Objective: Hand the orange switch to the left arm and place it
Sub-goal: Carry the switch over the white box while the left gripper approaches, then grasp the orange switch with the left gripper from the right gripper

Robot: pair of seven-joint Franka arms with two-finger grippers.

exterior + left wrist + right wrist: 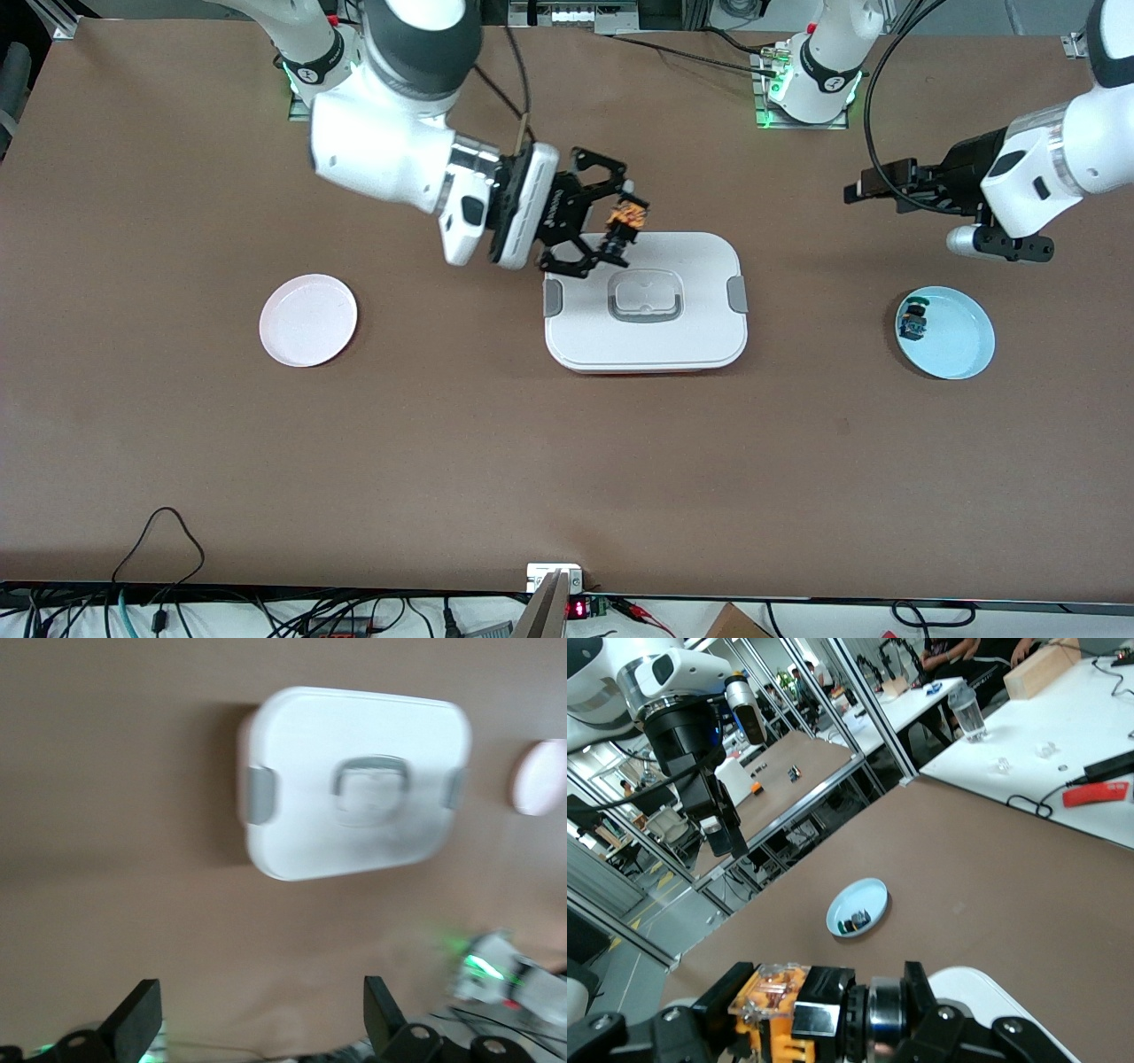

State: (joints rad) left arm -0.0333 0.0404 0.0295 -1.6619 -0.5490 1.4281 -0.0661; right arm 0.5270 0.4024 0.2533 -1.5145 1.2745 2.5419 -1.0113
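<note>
The orange switch [627, 218], black with orange and clear parts, is held in the air by my right gripper [620, 229], which is shut on it. In the right wrist view the switch [775, 1001] lies lengthwise between the two black fingers of the right gripper [824, 1014]. It hangs over the edge of the white box [656, 341] on the side toward the robots' bases. My left gripper [858, 190] is open and holds nothing, up in the air near the left arm's end of the table. Its wrist view shows the left gripper [259, 1012] spread wide, with the box [354, 718] ahead.
A pale blue plate [961, 346] holding a small black component [912, 323] lies toward the left arm's end. A pink plate [308, 319] lies toward the right arm's end. The box stands between them at mid-table.
</note>
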